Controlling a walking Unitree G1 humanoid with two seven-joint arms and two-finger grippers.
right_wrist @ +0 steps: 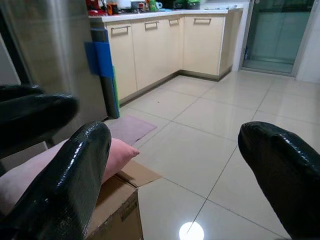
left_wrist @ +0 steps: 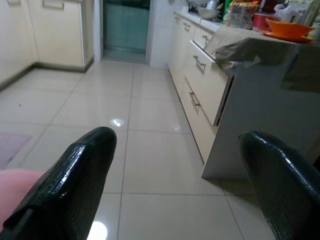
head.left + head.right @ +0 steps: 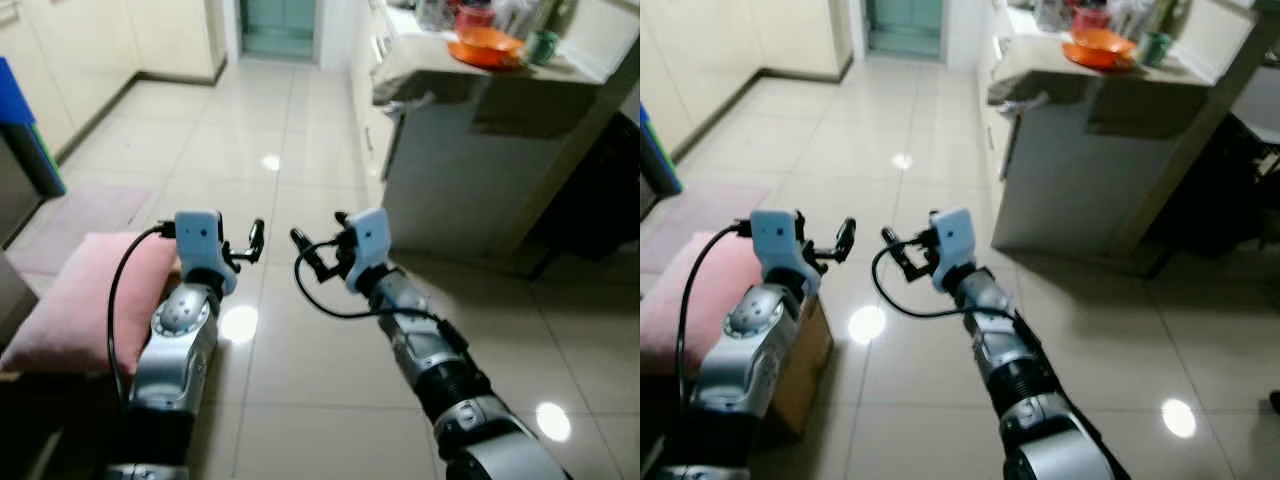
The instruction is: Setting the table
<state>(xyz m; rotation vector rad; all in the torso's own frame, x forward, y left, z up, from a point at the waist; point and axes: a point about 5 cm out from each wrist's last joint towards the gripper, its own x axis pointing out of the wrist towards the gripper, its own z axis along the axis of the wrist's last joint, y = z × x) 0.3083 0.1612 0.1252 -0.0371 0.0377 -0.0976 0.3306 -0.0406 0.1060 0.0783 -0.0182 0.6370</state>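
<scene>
- My left gripper (image 3: 250, 242) is raised over the tiled floor (image 3: 300, 400), fingers spread apart, nothing between them.
- My right gripper (image 3: 312, 250) is level with it, just beside, pointing toward it, likewise spread wide and holding nothing.
- An orange bowl (image 3: 487, 46) rests on the counter (image 3: 470, 75) ahead to my right, well apart from both grippers, with a green cup (image 3: 542, 46) just beside it.
- A pink cushion (image 3: 90, 300) lies on a cardboard box (image 3: 805, 360) under my left arm.
- Cream cabinets (image 1: 165, 47) line the far wall.
</scene>
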